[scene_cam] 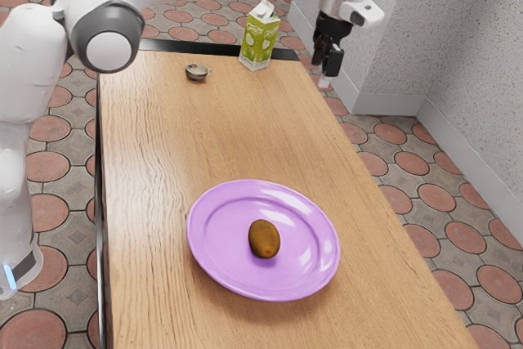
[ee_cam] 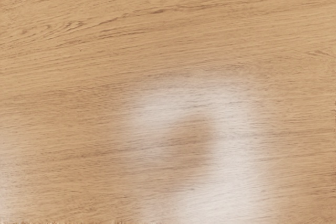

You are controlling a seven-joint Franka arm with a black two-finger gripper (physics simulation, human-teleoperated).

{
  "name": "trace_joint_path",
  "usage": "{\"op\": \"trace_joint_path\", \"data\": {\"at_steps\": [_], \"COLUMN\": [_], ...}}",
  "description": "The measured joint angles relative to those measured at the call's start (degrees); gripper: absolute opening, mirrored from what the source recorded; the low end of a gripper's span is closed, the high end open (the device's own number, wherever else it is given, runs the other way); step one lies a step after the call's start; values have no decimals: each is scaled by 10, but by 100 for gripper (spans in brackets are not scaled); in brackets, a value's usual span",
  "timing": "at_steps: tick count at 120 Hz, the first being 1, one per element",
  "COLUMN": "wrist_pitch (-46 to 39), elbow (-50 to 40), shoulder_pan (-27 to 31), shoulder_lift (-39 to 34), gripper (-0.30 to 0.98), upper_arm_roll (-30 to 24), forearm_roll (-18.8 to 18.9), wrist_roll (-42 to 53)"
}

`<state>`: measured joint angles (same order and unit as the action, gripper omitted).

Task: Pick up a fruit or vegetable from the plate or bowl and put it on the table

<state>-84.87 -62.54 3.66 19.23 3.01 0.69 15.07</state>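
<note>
In the exterior view my gripper [scene_cam: 322, 69] hangs high by the far right part of the table, well away from the plate. Its fingers stand apart with nothing visible between them. A purple plate [scene_cam: 214, 262] lies on the near half of the wooden table. One brown, egg-shaped fruit or vegetable, much like a kiwi [scene_cam: 264, 239], rests near the plate's middle. Beneath my hand, the wrist view has the bare wooden tabletop [ee_cam: 157, 40] with a bright reflection.
At the table's far end are a green and white carton [scene_cam: 258, 36] and a small metallic cup or bowl [scene_cam: 196, 73]. A dark edge strip [scene_cam: 188, 46] runs along that end. Grey walls [scene_cam: 466, 46] rise beyond the table at the exterior view's right.
</note>
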Motion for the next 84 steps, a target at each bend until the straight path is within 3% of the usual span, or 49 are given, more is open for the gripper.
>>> {"op": "trace_joint_path", "data": {"at_steps": [41, 65, 84], "wrist_pitch": [11, 45, -32], "elbow": [-2, -35, -235], "shoulder_pan": [3, -6, -8], "shoulder_lift": [-10, -17, -122], "gripper": [69, 69, 69], "upper_arm_roll": [10, -114, -198], "forearm_roll": [-30, -19, 4], "wrist_roll": [-49, -30, 83]}}
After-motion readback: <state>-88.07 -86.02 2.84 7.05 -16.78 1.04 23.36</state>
